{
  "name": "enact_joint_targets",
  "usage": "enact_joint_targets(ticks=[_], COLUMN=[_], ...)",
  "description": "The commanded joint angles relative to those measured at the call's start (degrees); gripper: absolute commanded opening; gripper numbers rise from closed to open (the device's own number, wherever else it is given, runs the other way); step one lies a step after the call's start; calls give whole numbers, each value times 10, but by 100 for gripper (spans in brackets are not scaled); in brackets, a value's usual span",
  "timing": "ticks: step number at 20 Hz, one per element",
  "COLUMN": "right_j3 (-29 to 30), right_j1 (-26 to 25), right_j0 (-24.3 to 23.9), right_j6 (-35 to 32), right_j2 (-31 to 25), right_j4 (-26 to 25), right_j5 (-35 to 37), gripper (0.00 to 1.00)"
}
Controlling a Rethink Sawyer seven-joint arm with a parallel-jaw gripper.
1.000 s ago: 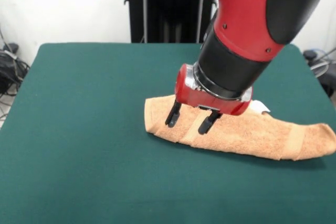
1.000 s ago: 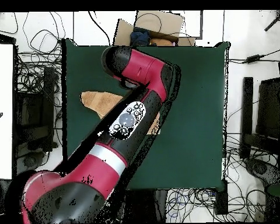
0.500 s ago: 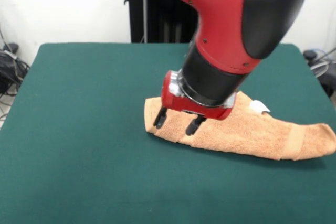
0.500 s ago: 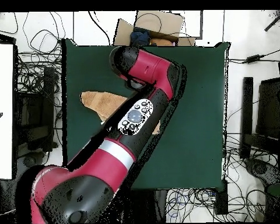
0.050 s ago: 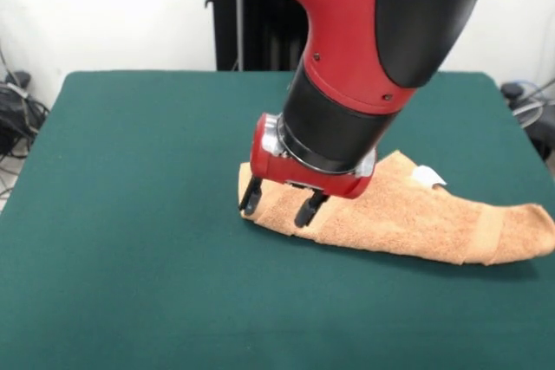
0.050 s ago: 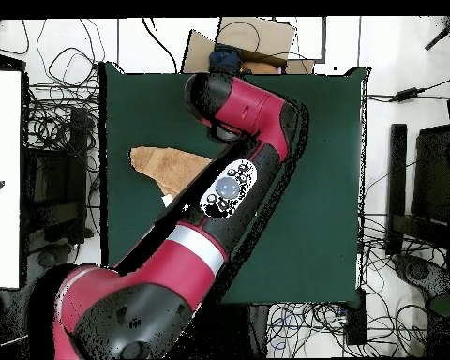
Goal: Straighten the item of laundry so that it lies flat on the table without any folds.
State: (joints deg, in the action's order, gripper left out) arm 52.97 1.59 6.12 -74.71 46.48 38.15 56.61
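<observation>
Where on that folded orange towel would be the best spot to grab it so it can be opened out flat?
Probably the end of the towel on the picture's left in the front view, under the gripper, coming straight down from above. The towel lies folded into a long strip on the table, and at that end its layered edges are exposed, so the open jaws could pinch a layer and pull it outward.

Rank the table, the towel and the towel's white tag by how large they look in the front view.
1. table, by far the largest.
2. towel, a folded strip partly hidden by the arm.
3. white tag, smallest.

The open gripper sits over the towel's end, so its full extent is unsure.
</observation>
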Motion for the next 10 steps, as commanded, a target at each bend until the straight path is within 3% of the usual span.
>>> enact_joint_targets(ticks=[1,6,10], right_j3=[62,34,36], right_j1=[9,14,25], right_j0=[18,37,38], right_j6=[-97,-151,-134], right_j2=[-87,-56,-72], right_j4=[-38,-35,-32], right_j5=[7,55,65], gripper=[100,100,100])
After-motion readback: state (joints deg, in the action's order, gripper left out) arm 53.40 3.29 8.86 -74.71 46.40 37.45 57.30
